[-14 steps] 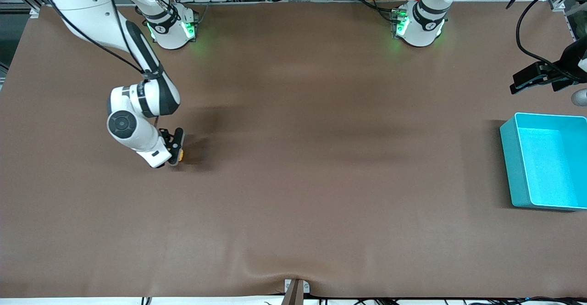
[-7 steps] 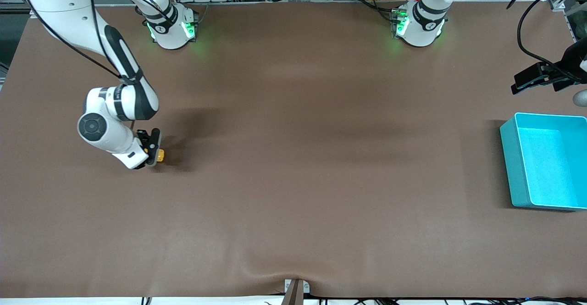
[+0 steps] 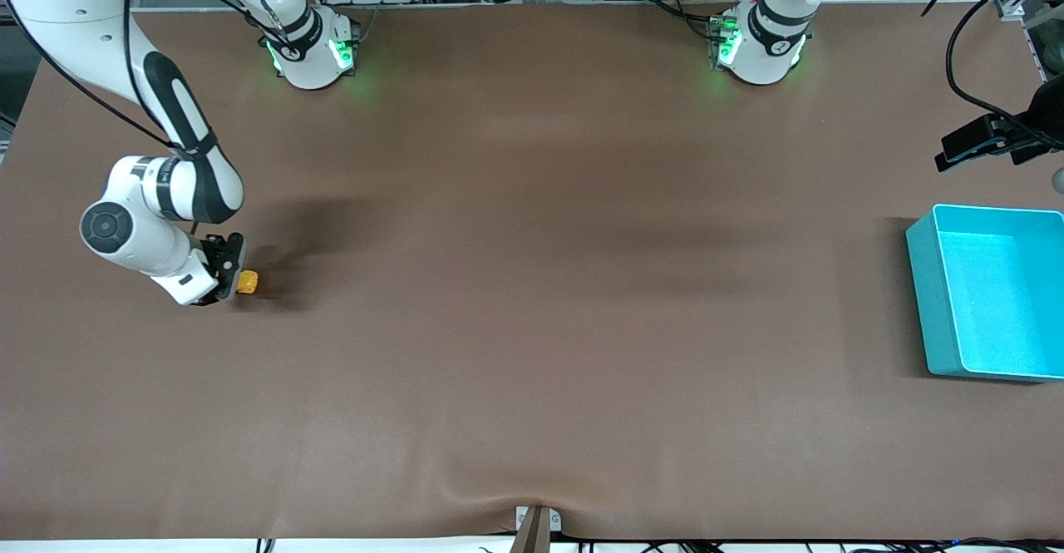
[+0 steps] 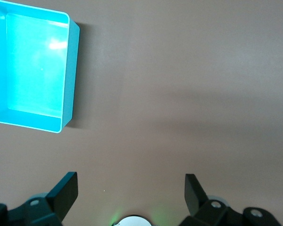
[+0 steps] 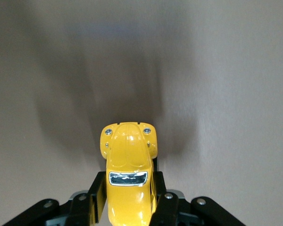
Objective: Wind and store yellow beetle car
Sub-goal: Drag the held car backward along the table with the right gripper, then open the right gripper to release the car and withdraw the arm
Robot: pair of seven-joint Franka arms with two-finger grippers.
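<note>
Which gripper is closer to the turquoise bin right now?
Left. The left gripper, open, hovers just off the turquoise bin at the left arm's end of the table. The right gripper is shut on the yellow beetle car at the right arm's end.

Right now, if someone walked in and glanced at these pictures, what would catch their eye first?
Probably the yellow beetle car, a bright speck on the brown table at the right arm's end, clamped between the fingers of the right gripper. Next comes the turquoise bin, open-topped at the left arm's end. The left gripper waits open in the air near that bin.
</note>
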